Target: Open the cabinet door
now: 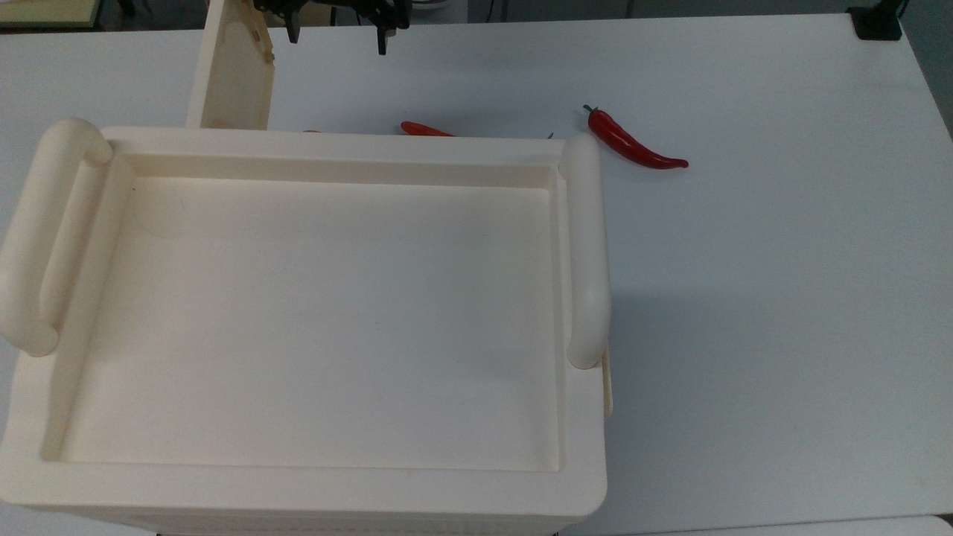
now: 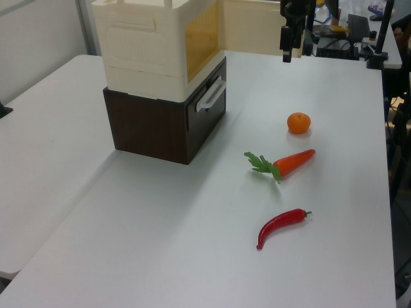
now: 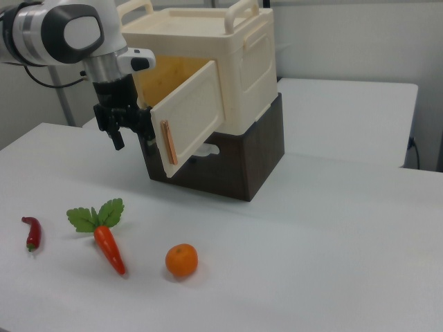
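Right view: the cabinet [image 3: 242, 62] sits on a dark brown drawer unit [image 3: 242, 166] on the white table [image 3: 311, 263], and the cabinet door [image 3: 187, 114] stands swung well out from the front, showing a yellowish interior behind it. A thin copper-coloured strip runs down the door's free edge. The gripper [image 3: 131, 128] hangs just beside that free edge, on the right view's left, fingers spread wide and holding nothing — one dark finger [image 3: 116, 135] is plainly apart from the door. On the table in front lie a red chilli [image 3: 31, 232], a carrot [image 3: 107, 245] with green leaves and an orange [image 3: 181, 261], all well apart from the cabinet. From the top view the door [image 1: 231, 74] juts away from the cabinet's far-left corner, with the gripper [image 1: 335, 33] near the top edge of the picture, just to the top view's right of the door — its two finger tips set wide. The left view has the gripper [image 2: 286, 42] hanging above the far end of the table
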Tool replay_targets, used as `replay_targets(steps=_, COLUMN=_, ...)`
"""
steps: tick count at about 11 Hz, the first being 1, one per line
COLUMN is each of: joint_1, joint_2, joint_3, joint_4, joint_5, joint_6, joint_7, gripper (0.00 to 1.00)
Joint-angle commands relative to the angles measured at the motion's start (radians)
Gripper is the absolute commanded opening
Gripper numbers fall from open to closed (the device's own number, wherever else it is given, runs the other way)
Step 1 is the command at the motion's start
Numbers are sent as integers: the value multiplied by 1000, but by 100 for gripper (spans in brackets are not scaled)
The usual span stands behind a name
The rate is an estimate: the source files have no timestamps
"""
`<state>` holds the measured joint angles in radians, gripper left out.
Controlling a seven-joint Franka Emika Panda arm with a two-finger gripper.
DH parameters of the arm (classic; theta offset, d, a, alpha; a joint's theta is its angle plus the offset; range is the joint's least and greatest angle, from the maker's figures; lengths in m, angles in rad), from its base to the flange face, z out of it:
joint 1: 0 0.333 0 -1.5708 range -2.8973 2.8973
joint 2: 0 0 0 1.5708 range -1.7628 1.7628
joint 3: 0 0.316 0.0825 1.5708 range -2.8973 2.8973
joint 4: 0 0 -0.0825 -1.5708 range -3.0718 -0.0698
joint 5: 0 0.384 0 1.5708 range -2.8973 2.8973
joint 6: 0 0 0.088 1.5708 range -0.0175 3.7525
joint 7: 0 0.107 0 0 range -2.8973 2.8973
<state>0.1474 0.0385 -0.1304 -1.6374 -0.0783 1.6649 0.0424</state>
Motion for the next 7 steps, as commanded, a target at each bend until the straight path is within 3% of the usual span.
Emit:
replay_targets(steps=1, joint_1=-6, joint_2=-31, joint_3=11, joint_4=-27, joint_5=8, joint_6=-8, joint_7=-4, gripper=100)
replay_targets(steps=7, joint_1=-11, joint_2=-34, joint_3=9, joint_4=-27, joint_5=20, joint_6=-11, joint_7=47, gripper=100)
